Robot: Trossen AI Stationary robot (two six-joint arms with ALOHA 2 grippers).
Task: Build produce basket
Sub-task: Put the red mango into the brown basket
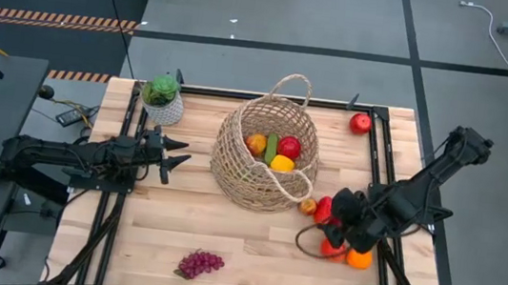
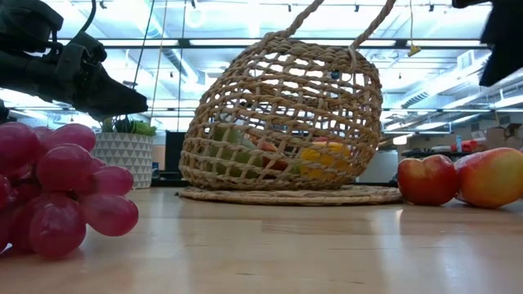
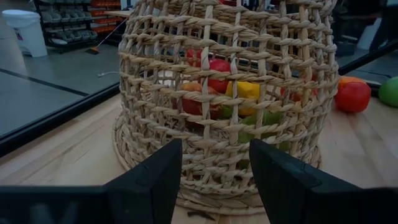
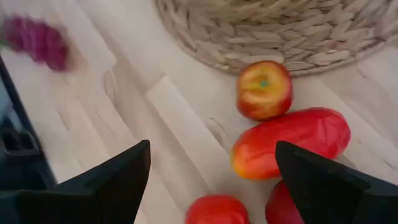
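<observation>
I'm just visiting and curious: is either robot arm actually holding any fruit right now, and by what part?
No. The right tool hangs open above the red produce beside the basket, gripping nothing. The left tool is open too, empty, facing the basket.

left pincer (image 1: 178, 157): parted, empty | right pincer (image 1: 321, 229): spread wide, raised
</observation>
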